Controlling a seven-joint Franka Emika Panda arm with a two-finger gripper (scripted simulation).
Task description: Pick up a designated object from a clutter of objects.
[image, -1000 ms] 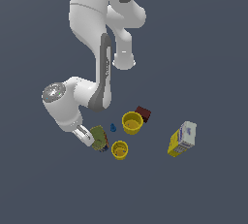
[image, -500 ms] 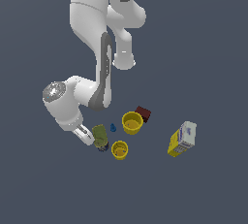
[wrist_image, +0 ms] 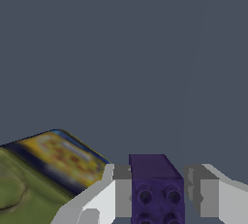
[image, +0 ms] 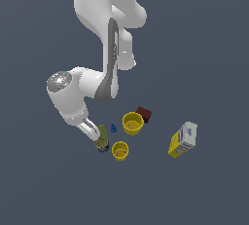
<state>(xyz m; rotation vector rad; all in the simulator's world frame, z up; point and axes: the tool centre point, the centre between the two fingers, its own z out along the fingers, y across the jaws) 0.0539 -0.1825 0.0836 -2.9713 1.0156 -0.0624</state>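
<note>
Purple cube [wrist_image: 156, 189], small and studded, sits right between my fingers [wrist_image: 121, 191], which press against its two sides, so my gripper [wrist_image: 157, 194] is pinching it. In the exterior view my gripper [image: 99, 141] is down low at the edge of the clutter, and the cube itself is hidden there. Just beside my fingers lies the olive-green can [image: 102, 138], its yellow-and-blue label [wrist_image: 63, 157] close alongside in the wrist view. One yellow cup [image: 120, 150] stands near my fingertips, the tiny blue piece [image: 113, 128] a little further, then the larger yellow cup [image: 133, 122] with the dark red block [image: 144, 114] touching it. The yellow-and-white carton [image: 183, 140] lies well apart.
</note>
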